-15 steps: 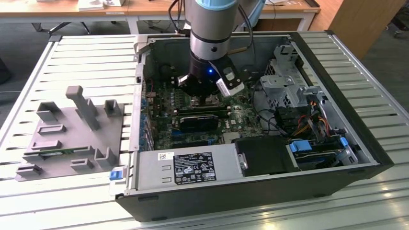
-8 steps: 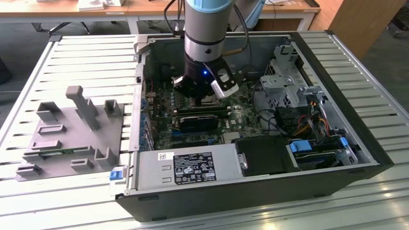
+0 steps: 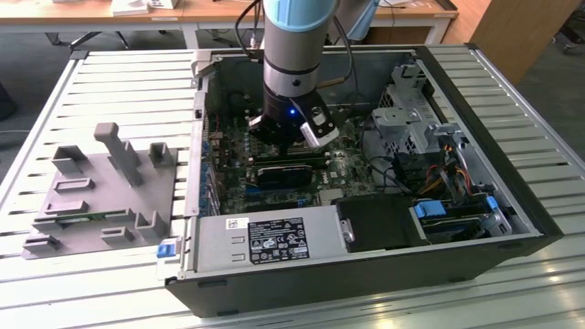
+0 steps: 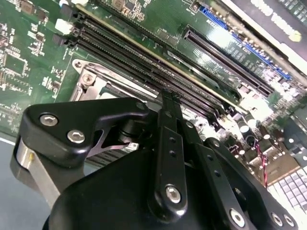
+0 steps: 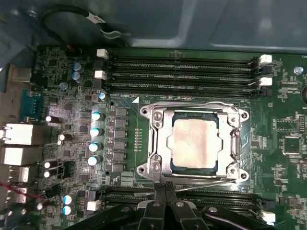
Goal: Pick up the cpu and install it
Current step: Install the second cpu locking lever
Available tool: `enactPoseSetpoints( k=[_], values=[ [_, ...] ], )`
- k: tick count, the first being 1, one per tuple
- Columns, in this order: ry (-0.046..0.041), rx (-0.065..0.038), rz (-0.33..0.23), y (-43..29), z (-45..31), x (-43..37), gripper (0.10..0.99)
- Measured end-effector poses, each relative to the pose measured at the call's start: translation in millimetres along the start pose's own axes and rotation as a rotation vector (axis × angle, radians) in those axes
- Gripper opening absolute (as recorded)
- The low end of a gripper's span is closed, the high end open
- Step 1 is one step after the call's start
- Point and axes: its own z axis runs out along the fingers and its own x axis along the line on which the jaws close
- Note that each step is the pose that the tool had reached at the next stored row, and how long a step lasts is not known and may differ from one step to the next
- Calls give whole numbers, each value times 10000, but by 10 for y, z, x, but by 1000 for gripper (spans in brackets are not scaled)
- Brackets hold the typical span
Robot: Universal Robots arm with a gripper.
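The cpu (image 5: 196, 142) is a flat silver-grey square lying in the motherboard socket, with the metal socket frame (image 5: 156, 143) around it. In the first wrist view my gripper (image 5: 164, 188) is shut with nothing between its fingers, just beside one edge of the socket frame and over the memory slots there. The second wrist view has the black gripper (image 4: 168, 98) with its fingers pressed together above the board, next to a corner of the socket frame (image 4: 91, 79). From the exterior view the gripper (image 3: 288, 147) hangs low inside the open computer case (image 3: 512, 205).
Memory slots (image 5: 182, 72) flank the socket on two sides. A black card (image 3: 288, 175) stands close to the gripper. The power supply (image 3: 265, 240), drive cage (image 3: 412, 116) and cables (image 3: 448, 171) crowd the case. A grey fixture (image 3: 101, 185) sits on the table at the exterior view's left.
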Motion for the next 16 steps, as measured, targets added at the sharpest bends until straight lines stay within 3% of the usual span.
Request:
enactPoseSetpoints(
  k=[1,8,13,16],
  values=[
    [1,-18,1,-1,4,1,106],
    [-11,-460,-12,-86,-2,27,106],
    [-30,-768,-22,-148,-8,87,106],
    [-57,-894,-30,-163,-7,123,106]
  ],
)
